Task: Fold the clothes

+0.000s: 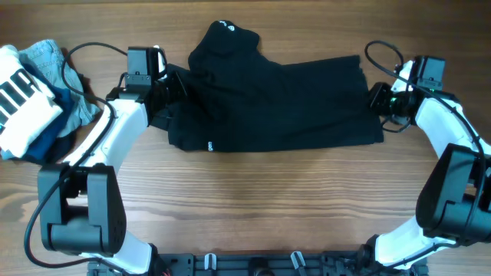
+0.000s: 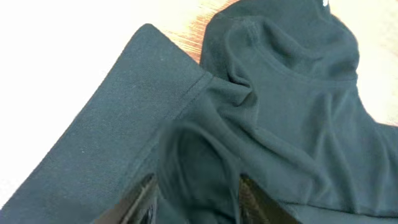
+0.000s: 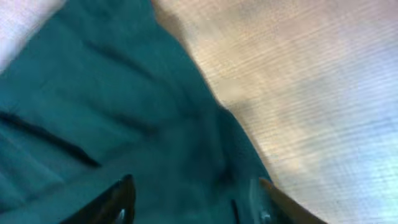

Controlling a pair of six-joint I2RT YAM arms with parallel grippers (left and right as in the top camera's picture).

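Observation:
A black garment [image 1: 276,100] lies spread across the far middle of the table, with its collar end bunched at the top [image 1: 226,38]. My left gripper [image 1: 167,88] is at the garment's left edge. In the left wrist view its jaws [image 2: 198,198] are apart, with a raised fold of the black cloth [image 2: 280,118] between them. My right gripper [image 1: 377,98] is at the garment's right edge. In the right wrist view its jaws [image 3: 194,199] are wide apart over the cloth [image 3: 112,106], next to the hem and bare wood.
A pile of other clothes sits at the far left: a white striped piece [image 1: 21,96] on blue denim [image 1: 57,65]. Cables loop behind both arms. The arm bases stand at the near left and right corners.

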